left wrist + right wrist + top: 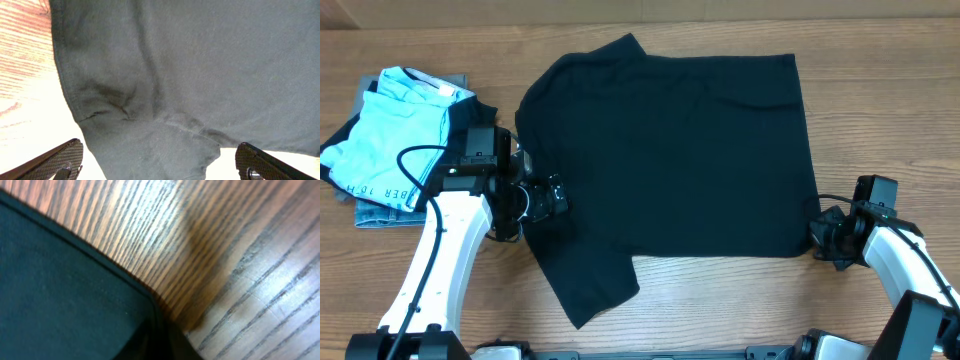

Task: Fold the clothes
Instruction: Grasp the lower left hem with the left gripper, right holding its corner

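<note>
The clothes (670,150) are a black T-shirt lying spread flat across the middle of the table, with one sleeve pointing toward the front edge. My left gripper (548,197) sits low over the shirt's left side by that sleeve. It is open wide (159,145), and the creased shirt (190,75) lies below its fingers (62,159) without being pinched. My right gripper (820,235) is at the shirt's front right hem corner. In the right wrist view that corner (60,290) runs into the dark, closed-together fingertips (175,345), so the gripper reads as shut on the fabric.
A folded light blue garment (400,120) with dark lettering lies on a grey-blue folded piece (380,212) at the table's left edge, just behind my left arm. Bare wooden table (720,310) shows in front of the shirt and to its right.
</note>
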You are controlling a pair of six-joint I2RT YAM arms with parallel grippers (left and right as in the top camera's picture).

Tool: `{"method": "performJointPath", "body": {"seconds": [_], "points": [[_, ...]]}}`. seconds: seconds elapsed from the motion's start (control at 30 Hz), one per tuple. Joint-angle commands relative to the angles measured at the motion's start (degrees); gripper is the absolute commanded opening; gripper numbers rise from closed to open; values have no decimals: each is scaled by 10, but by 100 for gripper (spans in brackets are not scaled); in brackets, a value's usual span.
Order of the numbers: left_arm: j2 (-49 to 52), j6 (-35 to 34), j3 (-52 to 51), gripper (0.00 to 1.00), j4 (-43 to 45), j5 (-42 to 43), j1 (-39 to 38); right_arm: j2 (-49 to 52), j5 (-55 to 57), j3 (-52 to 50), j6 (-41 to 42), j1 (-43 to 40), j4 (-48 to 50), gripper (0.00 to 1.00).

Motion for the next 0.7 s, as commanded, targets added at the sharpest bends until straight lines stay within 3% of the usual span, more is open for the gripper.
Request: {"method": "performJointPath", "body": {"seconds": [0.0, 0.47, 0.67], "points": [[-8, -8, 3, 100, -17, -9, 2, 14, -15, -17, -4, -1, 0, 4], [-8, -13, -54, 100, -100, 22, -47, 14, -27, -17, -4, -1, 3, 4], [-8, -61, -115, 87, -89, 21, -89, 14, -27, -17, -4, -1, 4, 4]]}}
